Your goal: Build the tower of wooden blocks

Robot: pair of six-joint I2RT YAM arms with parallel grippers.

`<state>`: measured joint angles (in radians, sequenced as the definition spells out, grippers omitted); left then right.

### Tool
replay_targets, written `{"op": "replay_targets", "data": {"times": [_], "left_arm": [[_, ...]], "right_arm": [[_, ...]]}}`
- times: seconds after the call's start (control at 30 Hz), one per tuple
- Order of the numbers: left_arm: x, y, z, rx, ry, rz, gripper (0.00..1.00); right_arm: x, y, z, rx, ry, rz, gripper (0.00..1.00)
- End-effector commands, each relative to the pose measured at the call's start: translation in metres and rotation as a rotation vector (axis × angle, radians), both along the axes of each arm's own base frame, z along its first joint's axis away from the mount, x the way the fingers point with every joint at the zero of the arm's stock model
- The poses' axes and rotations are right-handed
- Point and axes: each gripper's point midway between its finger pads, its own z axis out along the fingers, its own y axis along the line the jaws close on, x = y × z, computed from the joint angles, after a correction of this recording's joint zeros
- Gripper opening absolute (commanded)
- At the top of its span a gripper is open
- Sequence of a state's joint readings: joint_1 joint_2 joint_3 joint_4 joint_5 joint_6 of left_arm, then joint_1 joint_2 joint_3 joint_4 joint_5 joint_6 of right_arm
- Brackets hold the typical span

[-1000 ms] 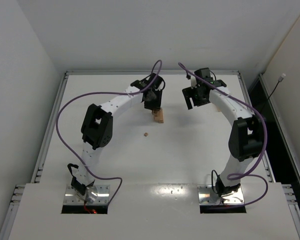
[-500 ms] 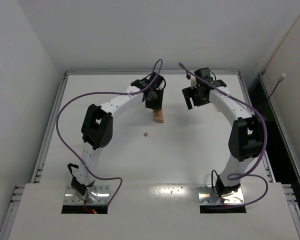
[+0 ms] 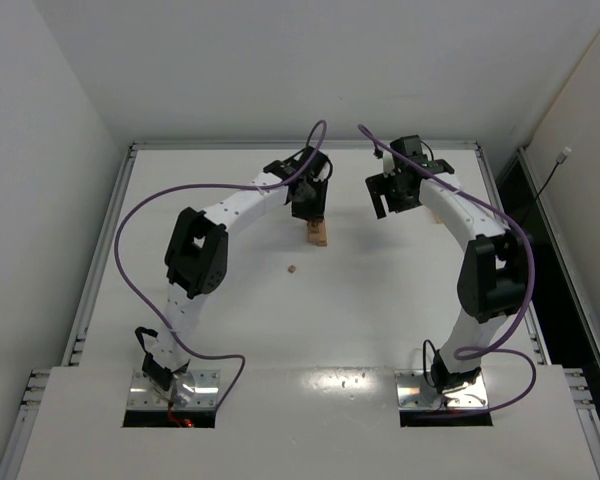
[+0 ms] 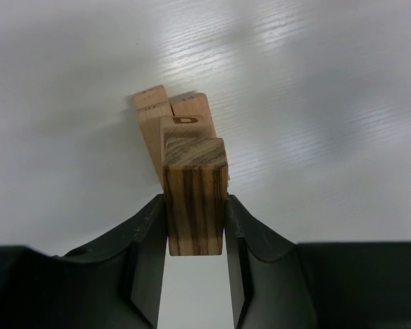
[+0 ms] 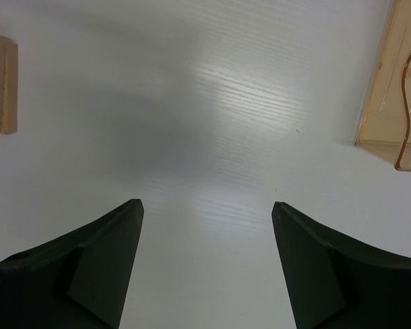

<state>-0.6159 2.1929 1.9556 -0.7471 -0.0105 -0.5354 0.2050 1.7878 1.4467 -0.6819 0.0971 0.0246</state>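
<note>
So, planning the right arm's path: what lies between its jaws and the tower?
Only bare table up to the tower, per the top view.

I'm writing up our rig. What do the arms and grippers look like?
The left arm and right arm have white links and black joints; a purple cable loops along each. The left gripper and right gripper are black, with tapered fingers.
</note>
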Motion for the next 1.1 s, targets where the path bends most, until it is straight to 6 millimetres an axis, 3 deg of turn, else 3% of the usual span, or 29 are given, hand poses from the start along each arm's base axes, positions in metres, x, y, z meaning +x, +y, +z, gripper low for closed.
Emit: {"op": "replay_targets", "data": {"times": [0.0, 0.33, 0.53, 1.07], "left_arm": [[0.0076, -0.0146, 0.0112, -0.037, -0.037, -0.018, 0.00], [0.0092, -0.0157, 0.0097, -0.037, -0.037, -0.018, 0.00], [0.0092, -0.0157, 0.0097, -0.037, -0.037, -0.018, 0.20], [0.0082, -0.0104, 0.0049, -0.012, -0.032, -0.006, 0.25]], "right_arm": [[0.0044, -0.0007, 0.0116, 0.011, -0.043, -0.006, 0.73], [0.0091, 0.0003, 0.0107, 0.011, -0.043, -0.006, 0.73], [0.0113, 0.0007, 0.0140, 0.013, -0.052, -0.006, 0.73], [0.0093, 0.0003, 0.0092, 0.009, -0.034, -0.006, 0.73]]}}
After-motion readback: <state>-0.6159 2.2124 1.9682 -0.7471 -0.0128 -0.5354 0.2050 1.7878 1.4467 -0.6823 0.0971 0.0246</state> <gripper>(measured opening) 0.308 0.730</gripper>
